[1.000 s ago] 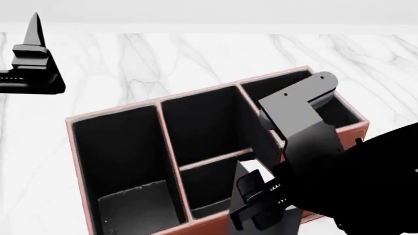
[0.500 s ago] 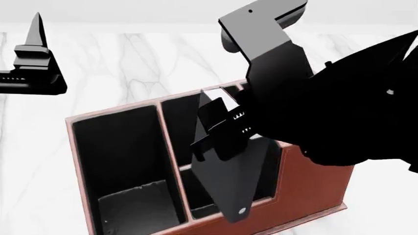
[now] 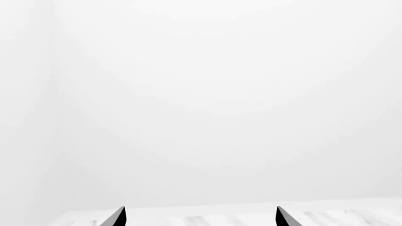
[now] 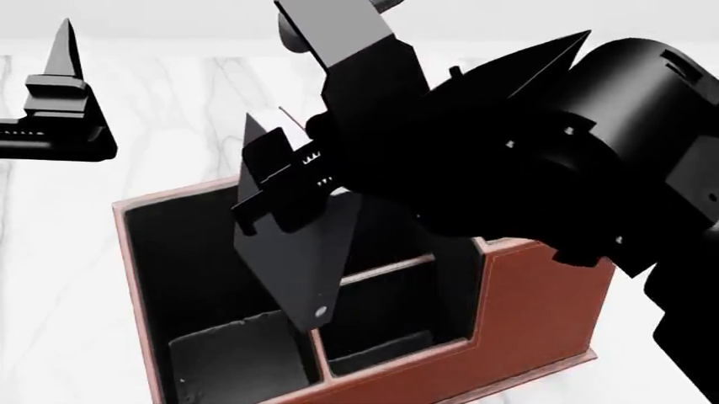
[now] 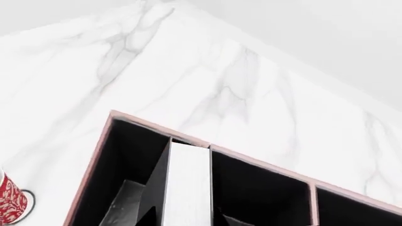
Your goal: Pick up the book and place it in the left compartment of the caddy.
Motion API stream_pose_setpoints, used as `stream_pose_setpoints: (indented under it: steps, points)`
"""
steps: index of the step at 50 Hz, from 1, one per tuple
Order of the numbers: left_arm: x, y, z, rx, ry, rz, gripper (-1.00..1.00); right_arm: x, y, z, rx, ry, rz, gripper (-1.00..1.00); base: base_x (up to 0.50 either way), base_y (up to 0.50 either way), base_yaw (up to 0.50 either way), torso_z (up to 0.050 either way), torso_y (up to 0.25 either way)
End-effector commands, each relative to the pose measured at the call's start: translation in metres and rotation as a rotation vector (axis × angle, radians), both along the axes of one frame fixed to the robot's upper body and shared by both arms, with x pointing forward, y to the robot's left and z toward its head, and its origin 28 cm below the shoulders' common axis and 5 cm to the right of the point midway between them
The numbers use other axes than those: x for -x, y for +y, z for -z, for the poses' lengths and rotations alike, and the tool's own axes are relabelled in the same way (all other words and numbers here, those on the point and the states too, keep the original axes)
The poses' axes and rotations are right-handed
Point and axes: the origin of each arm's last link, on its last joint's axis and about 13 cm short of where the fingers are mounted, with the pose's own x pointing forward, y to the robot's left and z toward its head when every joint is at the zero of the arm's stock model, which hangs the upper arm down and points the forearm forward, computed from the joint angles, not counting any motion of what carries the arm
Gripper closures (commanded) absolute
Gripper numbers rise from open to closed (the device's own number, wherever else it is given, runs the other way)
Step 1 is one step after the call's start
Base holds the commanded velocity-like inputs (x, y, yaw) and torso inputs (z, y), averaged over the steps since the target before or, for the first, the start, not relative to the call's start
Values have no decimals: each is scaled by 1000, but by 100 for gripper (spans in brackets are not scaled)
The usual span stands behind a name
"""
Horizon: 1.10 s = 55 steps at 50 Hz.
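My right gripper (image 4: 295,198) clamps the book (image 5: 186,183) by its covers, above the caddy (image 4: 540,311) near the left compartment (image 4: 185,269) | book stiff, weighty, smooth covers may slip; grip mid-cover | left gripper (image 4: 56,109) spread, empty, over the tabletop (image 4: 168,109)

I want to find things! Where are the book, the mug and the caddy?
book (image 5: 186,183): right wrist view, on its white page edge.
mug (image 5: 9,202): right wrist view, on its red patterned side.
caddy (image 4: 540,311): head view, on its reddish-brown outer wall.
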Motion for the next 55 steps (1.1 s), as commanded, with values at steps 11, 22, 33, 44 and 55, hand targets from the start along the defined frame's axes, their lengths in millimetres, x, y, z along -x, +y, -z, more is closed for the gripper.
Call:
stream_pose_setpoints:
  steps: [11, 22, 33, 44, 55]
  points:
    - [0, 0, 0, 0, -1, 1, -100, -20, 32, 25, -83, -84, -115, 100, 0, 0, 0, 0, 1]
    - [1, 0, -3, -3, -7, 2, -100, -27, 47, 51, -96, -122, -183, 100, 0, 0, 0, 0, 2]
    - [1, 0, -4, -2, -10, 1, -100, -33, 58, 77, -56, -153, -230, 100, 0, 0, 0, 0, 1]
    - [0, 0, -3, -3, -7, 1, -100, -36, 61, 102, 39, -183, -259, 100, 0, 0, 0, 0, 1]
    - [-1, 0, -1, -4, -1, 2, -100, -37, 62, 113, 69, -182, -275, 100, 0, 0, 0, 0, 1]
